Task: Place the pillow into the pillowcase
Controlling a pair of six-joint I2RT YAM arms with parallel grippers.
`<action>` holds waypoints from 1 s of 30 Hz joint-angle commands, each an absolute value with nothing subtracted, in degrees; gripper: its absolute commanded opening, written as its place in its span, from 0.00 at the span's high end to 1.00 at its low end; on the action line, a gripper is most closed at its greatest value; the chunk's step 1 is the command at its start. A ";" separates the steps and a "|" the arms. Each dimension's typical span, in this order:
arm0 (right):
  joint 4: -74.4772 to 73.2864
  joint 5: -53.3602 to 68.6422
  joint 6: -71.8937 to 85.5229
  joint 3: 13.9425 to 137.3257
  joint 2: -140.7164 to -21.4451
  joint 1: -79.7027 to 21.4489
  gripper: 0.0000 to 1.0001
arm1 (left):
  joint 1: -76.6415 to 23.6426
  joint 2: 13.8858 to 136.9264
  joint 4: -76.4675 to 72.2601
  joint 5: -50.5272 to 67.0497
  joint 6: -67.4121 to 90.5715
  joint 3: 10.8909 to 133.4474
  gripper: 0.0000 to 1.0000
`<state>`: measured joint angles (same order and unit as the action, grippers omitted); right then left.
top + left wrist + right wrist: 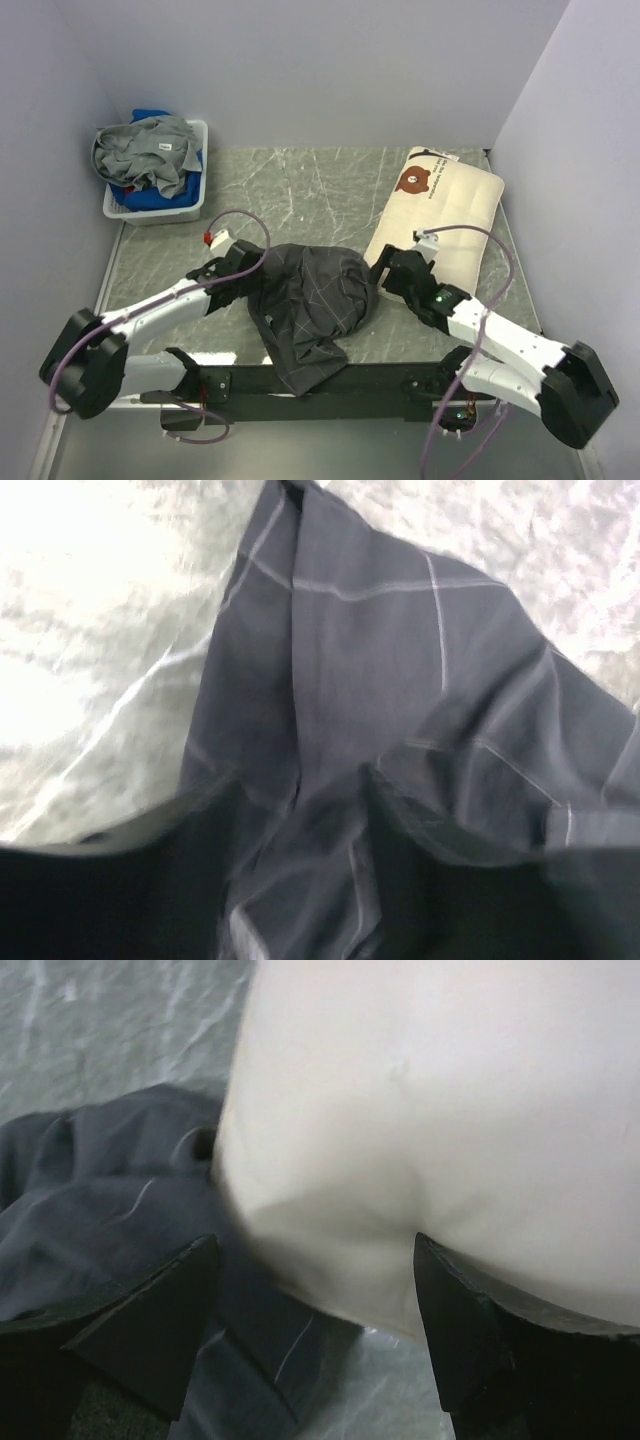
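Observation:
The pillowcase (pixel 310 300), dark grey with thin light grid lines, lies crumpled at the table's near middle, one end drooping over the front edge. The cream pillow (pixel 445 210), bear face at its far end, lies flat to the right, its near corner touching the pillowcase. My left gripper (pixel 250 272) is at the pillowcase's left edge. In the left wrist view it (pixel 300 880) is open, with a fold of pillowcase (pixel 400 660) between the fingers. My right gripper (pixel 385 268) is open (pixel 315 1270), straddling the pillow's near corner (pixel 430 1110), with the pillowcase (pixel 110 1200) beside it.
A white bin (pixel 190 205) heaped with grey and blue clothes stands at the back left. White walls close in the green marbled table (pixel 300 190) on three sides. A dark rail (pixel 400 372) runs along the front edge between the arm bases.

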<state>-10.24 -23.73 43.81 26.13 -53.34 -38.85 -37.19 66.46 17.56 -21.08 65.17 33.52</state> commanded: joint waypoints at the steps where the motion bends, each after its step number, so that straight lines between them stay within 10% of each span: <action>1: -9.49 -23.66 45.79 29.44 -62.54 -27.75 0.17 | -32.53 72.68 9.06 -16.00 63.54 34.54 0.60; 8: -11.94 -10.63 46.24 34.78 -65.39 -8.80 0.33 | -20.84 76.20 8.25 -11.25 62.58 36.64 0.93; 16: -15.46 -7.62 39.02 41.21 -60.31 -4.89 0.29 | -13.01 73.56 12.83 -8.61 57.31 46.21 0.94; 18: -17.66 -11.85 38.32 42.44 -58.63 -14.78 0.25 | -13.10 73.65 15.11 -8.70 55.47 47.81 0.91; 21: -18.63 -15.72 37.53 43.59 -57.57 -25.70 0.25 | -13.53 72.08 18.19 -10.98 56.07 47.47 0.53; 24: -15.22 -17.31 34.38 43.24 -57.48 -34.50 0.24 | -13.62 70.31 15.04 -10.82 56.95 41.94 0.42; 30: -16.78 -27.41 26.73 52.90 -67.73 -49.46 0.26 | -16.26 76.81 10.46 -6.76 56.69 42.44 0.46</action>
